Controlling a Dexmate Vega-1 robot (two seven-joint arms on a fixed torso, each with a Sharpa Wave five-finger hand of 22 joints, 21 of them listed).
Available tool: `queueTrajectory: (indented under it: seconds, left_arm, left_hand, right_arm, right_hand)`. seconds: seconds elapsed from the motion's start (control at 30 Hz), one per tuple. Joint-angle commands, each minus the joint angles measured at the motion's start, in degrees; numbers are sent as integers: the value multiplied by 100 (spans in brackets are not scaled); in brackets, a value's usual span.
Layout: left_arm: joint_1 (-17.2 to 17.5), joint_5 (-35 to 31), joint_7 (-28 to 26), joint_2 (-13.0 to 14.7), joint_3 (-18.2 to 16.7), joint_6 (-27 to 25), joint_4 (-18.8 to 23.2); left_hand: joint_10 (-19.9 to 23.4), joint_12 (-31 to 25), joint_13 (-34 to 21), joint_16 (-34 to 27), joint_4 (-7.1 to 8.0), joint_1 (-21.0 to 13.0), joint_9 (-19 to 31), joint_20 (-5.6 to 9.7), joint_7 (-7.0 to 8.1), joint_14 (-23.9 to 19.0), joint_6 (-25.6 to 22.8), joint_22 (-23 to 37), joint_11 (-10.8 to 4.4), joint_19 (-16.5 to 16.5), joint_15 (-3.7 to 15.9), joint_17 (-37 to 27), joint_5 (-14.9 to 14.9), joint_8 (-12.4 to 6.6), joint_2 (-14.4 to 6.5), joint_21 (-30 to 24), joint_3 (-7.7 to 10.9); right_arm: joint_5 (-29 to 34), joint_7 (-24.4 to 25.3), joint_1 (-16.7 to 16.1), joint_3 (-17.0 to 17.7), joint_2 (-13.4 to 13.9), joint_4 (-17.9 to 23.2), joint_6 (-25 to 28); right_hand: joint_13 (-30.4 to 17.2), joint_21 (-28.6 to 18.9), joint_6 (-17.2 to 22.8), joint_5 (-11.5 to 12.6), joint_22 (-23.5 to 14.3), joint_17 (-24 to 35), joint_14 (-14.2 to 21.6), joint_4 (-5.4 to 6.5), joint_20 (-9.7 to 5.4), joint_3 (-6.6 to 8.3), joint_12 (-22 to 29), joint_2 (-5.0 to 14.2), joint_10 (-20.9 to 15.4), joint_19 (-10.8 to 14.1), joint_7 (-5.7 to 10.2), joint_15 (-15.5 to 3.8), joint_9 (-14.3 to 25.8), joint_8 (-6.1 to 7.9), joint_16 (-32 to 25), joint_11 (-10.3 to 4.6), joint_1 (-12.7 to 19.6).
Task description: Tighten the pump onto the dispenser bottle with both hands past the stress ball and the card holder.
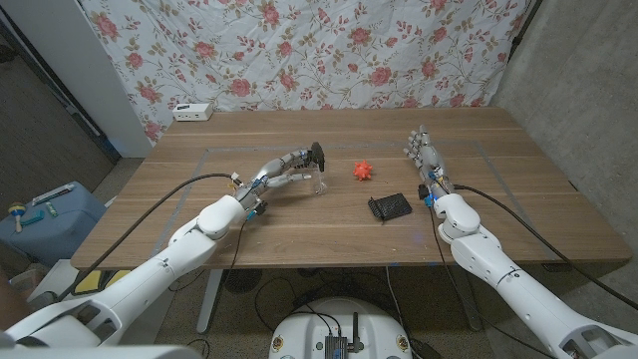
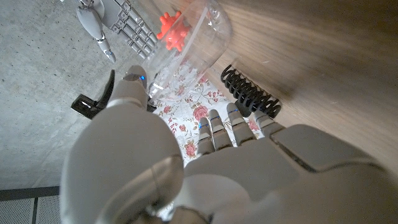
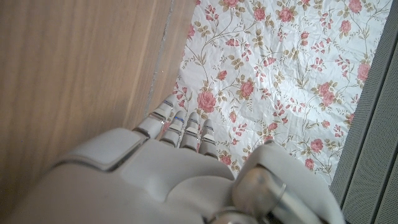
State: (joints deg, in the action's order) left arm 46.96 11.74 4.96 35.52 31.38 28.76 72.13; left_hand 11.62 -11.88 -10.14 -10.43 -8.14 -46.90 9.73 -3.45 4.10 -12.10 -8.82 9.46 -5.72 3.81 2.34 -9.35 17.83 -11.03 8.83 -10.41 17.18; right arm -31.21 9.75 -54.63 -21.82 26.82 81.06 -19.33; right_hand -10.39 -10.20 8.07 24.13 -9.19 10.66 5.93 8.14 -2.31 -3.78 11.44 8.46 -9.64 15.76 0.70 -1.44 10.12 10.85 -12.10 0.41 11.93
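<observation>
One clear dispenser bottle [image 1: 320, 178] stands upright near the middle of the table [image 1: 518, 189], slightly toward its left edge, with a black pump [image 1: 317, 153] seated on its neck. It appears to be thin transparent plastic with nothing visible inside, so I judge it light, smooth, easily tipped and liable to flex under a hard squeeze. The sound hold would be low on the body with one hand, the other turning the pump collar.

The left hand [image 1: 287, 170] is at the bottle, fingers open; the left wrist view shows the bottle beyond thumb and fingers, so I take it as not held.

An orange stress ball [image 1: 362, 171] lies just beside the bottle, the black card holder [image 1: 390, 206] nearer the front edge. The right hand [image 1: 423, 152] stands well apart toward the right edge, fingers extended, holding nothing.
</observation>
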Motion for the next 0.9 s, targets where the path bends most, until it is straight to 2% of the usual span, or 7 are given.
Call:
queueTrajectory:
  seconds: [0.03,0.9]
  left_arm:
    - [-289,35,260,-181,199,51,-357]
    - [-600,-10,542,-321,455,-69,-608]
  left_hand:
    - [78,1,-9,-22,4,-75,33,47,-29,-56,-60,26,14,19,506,-6,44,5,-18,-23,-43]
    - [235,18,-12,-8,42,-155,37,65,-44,-199,-208,27,-3,70,491,-8,86,10,-12,-16,-335]
  right_arm:
    - [-30,-78,70,-34,-26,-96,19]
    - [-71,23,-169,42,20,53,-59]
  right_hand:
    - [-3,5,9,-15,-23,13,1,10,-374,19,-10,-1,-17,-46,-54,3,13,28,20,4,20]
    - [-5,-5,-3,-38,-22,15,-55,17,-332,31,-35,3,-14,-109,1,-7,14,11,67,-34,2]
